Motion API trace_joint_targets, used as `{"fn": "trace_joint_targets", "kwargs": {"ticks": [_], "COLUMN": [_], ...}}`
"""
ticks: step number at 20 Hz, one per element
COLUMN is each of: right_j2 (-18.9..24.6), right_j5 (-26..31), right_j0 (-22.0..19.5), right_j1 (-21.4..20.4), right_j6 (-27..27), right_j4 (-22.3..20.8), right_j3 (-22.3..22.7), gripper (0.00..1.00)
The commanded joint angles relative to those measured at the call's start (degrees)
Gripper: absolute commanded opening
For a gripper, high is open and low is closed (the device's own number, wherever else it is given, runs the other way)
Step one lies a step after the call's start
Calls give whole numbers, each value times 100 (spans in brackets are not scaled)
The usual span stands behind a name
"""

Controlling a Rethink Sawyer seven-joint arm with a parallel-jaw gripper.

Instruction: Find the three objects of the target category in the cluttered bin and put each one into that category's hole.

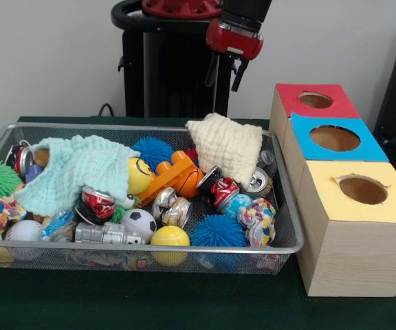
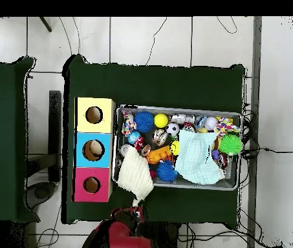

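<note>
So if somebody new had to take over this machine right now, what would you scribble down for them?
Gripper: open, empty, raised behind the bin's far rim.
Bin: full of balls, crushed cans and cloths; a cream cloth drapes over the far rim, a mint cloth covers part of the pile.
Boxes: red, blue, yellow in a row beside the bin.
Done: nothing visibly sorted, though the holes' insides are mostly hidden.
Left: all three objects, apparently.
</note>
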Motion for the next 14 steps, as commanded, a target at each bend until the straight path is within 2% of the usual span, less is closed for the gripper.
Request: {"fn": "trace_joint_targets", "kwargs": {"ticks": [1, 9, 14], "right_j2": [45, 62, -219], "right_j5": [647, 629, 541], "right_j0": [2, 7, 213], "right_j1": [201, 187, 21], "right_j6": [869, 864, 946], "right_j4": [328, 300, 435], "right_j3": [-548, -582, -536], "gripper": [100, 100, 100]}}
